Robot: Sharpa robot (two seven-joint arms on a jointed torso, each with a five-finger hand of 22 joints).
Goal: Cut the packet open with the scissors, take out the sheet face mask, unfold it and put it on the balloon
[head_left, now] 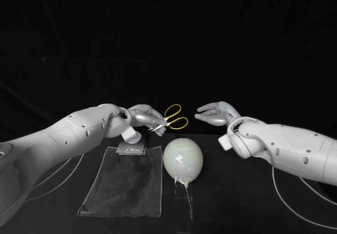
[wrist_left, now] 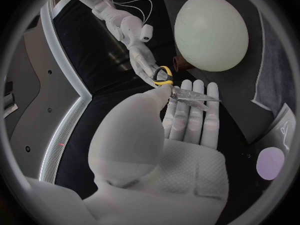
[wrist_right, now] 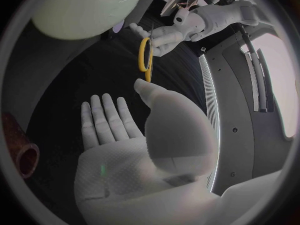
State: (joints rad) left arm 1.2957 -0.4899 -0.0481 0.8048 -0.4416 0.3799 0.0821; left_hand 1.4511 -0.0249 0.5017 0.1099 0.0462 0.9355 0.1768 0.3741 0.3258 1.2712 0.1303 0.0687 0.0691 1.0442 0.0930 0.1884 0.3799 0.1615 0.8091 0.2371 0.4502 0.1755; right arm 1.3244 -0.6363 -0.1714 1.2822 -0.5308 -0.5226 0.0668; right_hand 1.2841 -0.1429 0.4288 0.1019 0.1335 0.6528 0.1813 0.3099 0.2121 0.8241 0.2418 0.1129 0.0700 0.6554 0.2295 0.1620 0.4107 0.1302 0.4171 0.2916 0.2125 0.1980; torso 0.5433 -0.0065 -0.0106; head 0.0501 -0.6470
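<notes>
Black table [head_left: 242, 200] is carrying the whole set. Dark grey cloth [head_left: 125, 187] is lying flat on the table on the robot's left side, its long side running away from the robot. Pale balloon [head_left: 184, 158] is lying on the table just beside the cloth's right edge, at its far half, knotted end pointing toward the robot. Left hand [head_left: 144, 117] is hovering above the far end of the cloth and is gripping the scissors [head_left: 172, 118]. In the left wrist view the thumb is pressing the tool near its pivot against the straightened fingers, and the blades are lying across the fingertips. Right hand [head_left: 213, 113] is hovering at about the same height, facing the left hand, and is holding nothing. Its palm is showing flat in the right wrist view, with fingers [wrist_right: 103, 120] apart and the thumb reaching toward the yellow handles; whether it is touching them cannot be told. Packet [head_left: 131, 148], small and dark, is lying on the far end of the cloth, beneath the left hand and just left of the balloon. The scissors are hanging in the air between the two hands, above the balloon's far end, with the yellow loops turned toward the right hand. Brown tube [wrist_right: 24, 157], open-ended, is standing upright close to the balloon.
</notes>
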